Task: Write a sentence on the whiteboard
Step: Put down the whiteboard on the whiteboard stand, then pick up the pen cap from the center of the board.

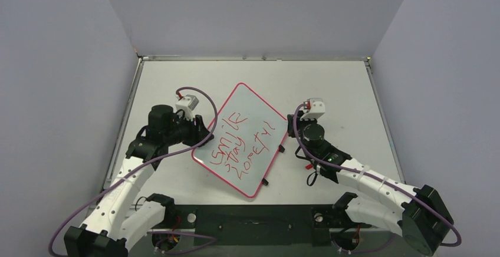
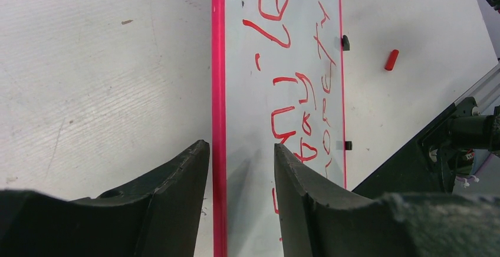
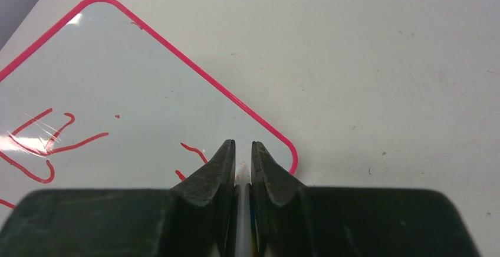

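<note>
The whiteboard (image 1: 250, 106) lies flat on the table, turned like a diamond, with a thin pink border. The sentence (image 1: 242, 146) is in red marker in three lines. My left gripper (image 1: 203, 134) is at the board's left edge. In the left wrist view it (image 2: 240, 145) is open, its jaws straddling the pink border (image 2: 218, 92), with lettering (image 2: 295, 92) ahead. My right gripper (image 1: 292, 128) is at the board's right corner. In the right wrist view it (image 3: 242, 144) is shut on a white-barrelled marker (image 3: 242, 171) over the board (image 3: 147, 74).
Two black clips (image 1: 282, 148) (image 1: 265, 181) sit on the board's lower right edge. A red marker cap (image 2: 391, 59) lies on the table beyond that edge. Grey walls enclose the table (image 1: 330, 86) on three sides. The arm bases stand on the dark near edge (image 1: 253, 224).
</note>
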`<state>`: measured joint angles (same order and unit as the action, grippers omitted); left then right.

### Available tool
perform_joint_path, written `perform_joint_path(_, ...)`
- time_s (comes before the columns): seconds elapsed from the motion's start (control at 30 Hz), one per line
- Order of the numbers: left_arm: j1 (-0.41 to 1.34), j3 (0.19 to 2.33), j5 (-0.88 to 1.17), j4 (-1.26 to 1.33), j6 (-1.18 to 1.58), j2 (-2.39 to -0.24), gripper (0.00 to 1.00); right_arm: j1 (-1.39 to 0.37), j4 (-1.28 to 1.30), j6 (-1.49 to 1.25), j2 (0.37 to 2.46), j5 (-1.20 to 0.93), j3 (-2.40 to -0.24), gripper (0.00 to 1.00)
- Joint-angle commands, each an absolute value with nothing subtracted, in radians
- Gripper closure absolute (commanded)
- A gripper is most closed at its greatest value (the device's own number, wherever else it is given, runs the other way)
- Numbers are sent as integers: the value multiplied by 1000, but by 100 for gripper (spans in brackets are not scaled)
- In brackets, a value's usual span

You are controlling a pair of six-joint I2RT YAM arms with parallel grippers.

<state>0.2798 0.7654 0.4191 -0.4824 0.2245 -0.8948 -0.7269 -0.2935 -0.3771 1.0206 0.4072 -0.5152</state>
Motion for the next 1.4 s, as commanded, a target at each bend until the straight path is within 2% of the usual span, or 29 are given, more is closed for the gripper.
perform_joint_path(0.0, 279, 772, 408, -461, 215, -877, 57, -720, -313, -377, 995, 447, -491, 100)
perform_joint_path(0.33, 279, 783, 367, -462, 221, -872, 50, -716, -302, -384, 934, 486, -434, 100)
perform_joint_path(0.57, 278, 819, 294, -471, 246, -851, 48, -709, -253, -376, 871, 520, -437, 100)
perform_joint_path(0.77, 279, 945, 137, -573, 203, -811, 46, -709, -200, -359, 831, 532, -474, 100)
perform_joint_path(1.03, 312, 1161, 194, -600, 198, -862, 44, -677, -125, -327, 789, 549, -653, 100)
perform_joint_path(1.17, 450, 1236, 119, -576, 206, -943, 44, -662, -107, -318, 780, 552, -733, 100)
perform_joint_path(1.23, 589, 1265, 73, -551, 189, -986, 45, -653, -107, -312, 765, 551, -761, 100)
perform_joint_path(1.37, 734, 1293, 92, -491, 142, -1115, 47, -639, -113, -302, 705, 549, -797, 100)
